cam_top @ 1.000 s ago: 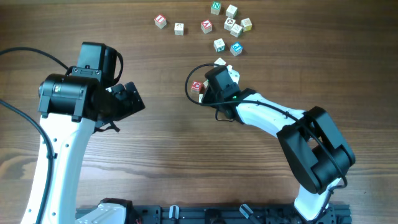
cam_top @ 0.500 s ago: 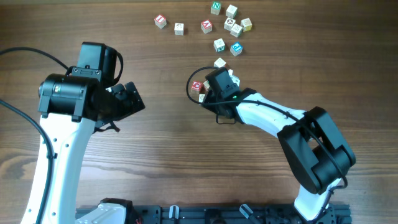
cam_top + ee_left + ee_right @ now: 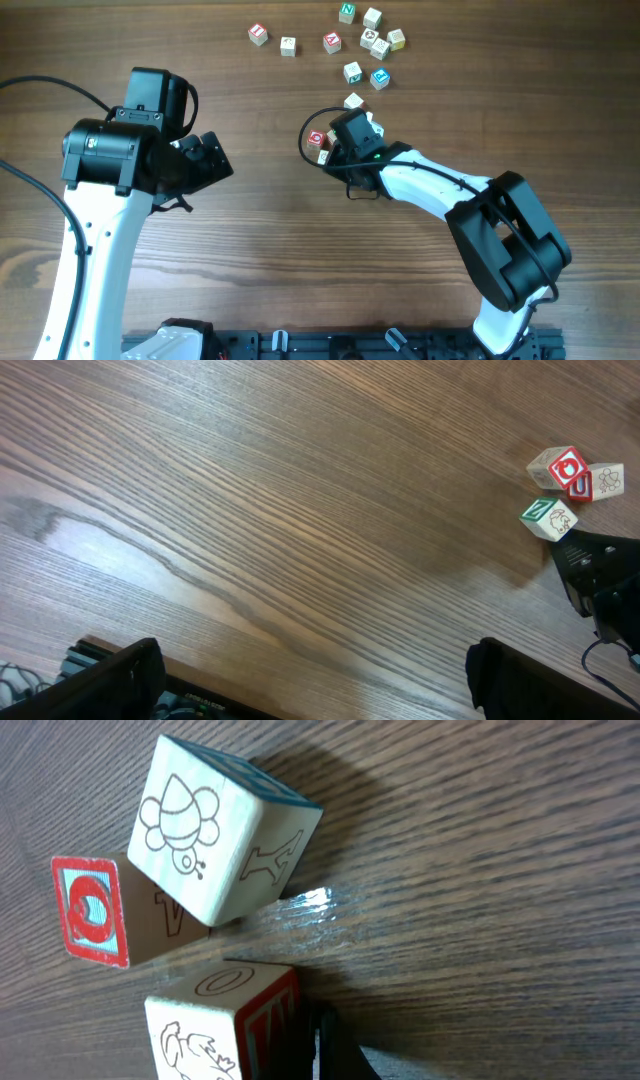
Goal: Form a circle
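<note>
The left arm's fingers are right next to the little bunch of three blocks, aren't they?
No, it is the right arm's fingers that are next to the little bunch of three blocks. The left arm's fingers are well away to the side. The overhead view shows it.

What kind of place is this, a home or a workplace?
Probably a robot test bench in a lab: a left arm and a right arm at one wooden table, with toy letter cubes on it.
</note>
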`<state>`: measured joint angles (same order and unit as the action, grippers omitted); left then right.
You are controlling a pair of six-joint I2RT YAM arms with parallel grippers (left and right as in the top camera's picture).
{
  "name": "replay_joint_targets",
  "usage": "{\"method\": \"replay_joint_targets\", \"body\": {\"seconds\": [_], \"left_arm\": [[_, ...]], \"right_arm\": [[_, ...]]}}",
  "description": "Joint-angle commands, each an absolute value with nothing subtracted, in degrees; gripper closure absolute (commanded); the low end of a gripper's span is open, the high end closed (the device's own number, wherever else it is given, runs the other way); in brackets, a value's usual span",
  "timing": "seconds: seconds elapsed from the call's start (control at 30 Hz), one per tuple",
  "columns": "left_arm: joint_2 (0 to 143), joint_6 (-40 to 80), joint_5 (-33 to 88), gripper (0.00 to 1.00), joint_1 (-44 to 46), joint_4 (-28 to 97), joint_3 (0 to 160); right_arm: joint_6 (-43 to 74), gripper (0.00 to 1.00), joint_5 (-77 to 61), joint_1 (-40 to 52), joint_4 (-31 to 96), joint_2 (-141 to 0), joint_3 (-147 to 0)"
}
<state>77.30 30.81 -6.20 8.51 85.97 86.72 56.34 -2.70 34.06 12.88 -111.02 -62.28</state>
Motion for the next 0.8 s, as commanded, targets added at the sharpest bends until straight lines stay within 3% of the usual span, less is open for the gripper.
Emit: {"method": "replay_joint_targets", "body": {"seconds": [0.0,0.6,0.77], "left_arm": [[76.9,31.8,-7.2,0.00,8.5,86.0,86.9],[76.9,31.8,-7.2,0.00,8.5,86.0,86.9],[76.9,31.8,-7.2,0.00,8.5,86.0,86.9]], "right_arm": [[56.7,0.95,0.0,34.2,12.4,-112.2,-61.8],[54.3,0.95,-0.1,34.2,10.4,-112.2,-61.8],[59.8,0.95,-0.2,34.2,15.9,-112.2,-61.8]]}}
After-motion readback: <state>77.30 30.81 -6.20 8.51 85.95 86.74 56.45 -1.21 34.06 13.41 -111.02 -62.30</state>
